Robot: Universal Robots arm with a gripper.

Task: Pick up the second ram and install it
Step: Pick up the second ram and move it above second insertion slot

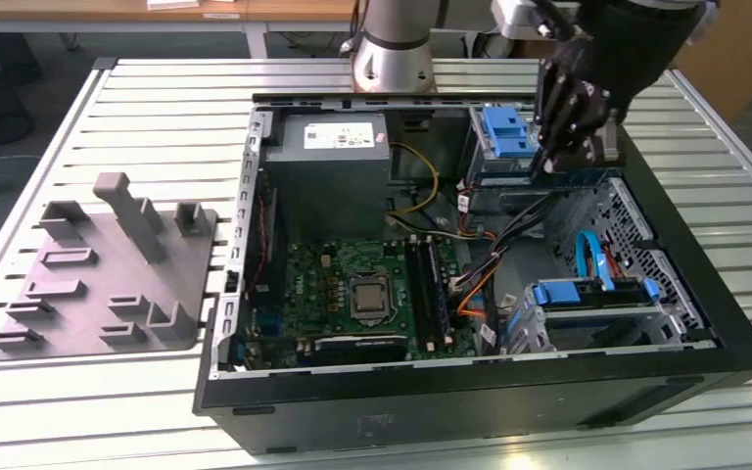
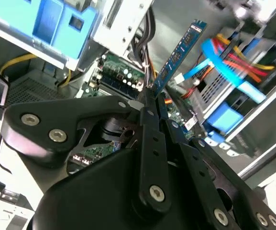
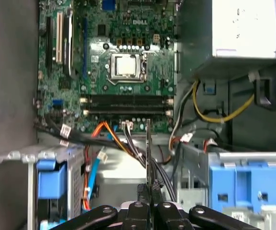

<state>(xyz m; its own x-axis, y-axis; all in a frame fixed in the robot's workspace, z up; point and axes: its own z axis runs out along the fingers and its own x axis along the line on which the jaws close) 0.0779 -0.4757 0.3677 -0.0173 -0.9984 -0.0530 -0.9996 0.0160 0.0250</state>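
One stick in hand: the second ram (image 2: 180, 53) is clamped in the gripper (image 2: 153, 99), jaws closed flat on it. The blue-green board with its row of black chips sticks out past the fingertips and sits tilted in the second wrist view. In the first wrist view it's edge-on, a thin dark line rising from between the two fingers

Exterior view:
- gripper hangs over the far part of the open PC case (image 1: 481, 401), toward the exterior view's right, just beside the far blue drive caddy (image 1: 507, 132)
- stick is up in the air, touching nothing but the fingers
- motherboard (image 1: 305, 284) lies flat in the case floor, nearer and toward the exterior view's left of the gripper
- power supply (image 1: 330, 157) fills the far corner on the exterior view's left
- second blue caddy (image 1: 591, 294) sits near, on the exterior view's right
- grey fixture (image 1: 95, 274) rests on the slatted table (image 1: 36, 127), outside the case on the exterior view's left, well apart from the gripper

First wrist view:
- two long black memory slots (image 3: 126, 101) run side by side next to the CPU socket (image 3: 126, 66)
- stick is well apart from the slots, not seated
- orange and black cables (image 3: 114, 136) lie between the stick and the slots
- can't tell whether either slot is populated
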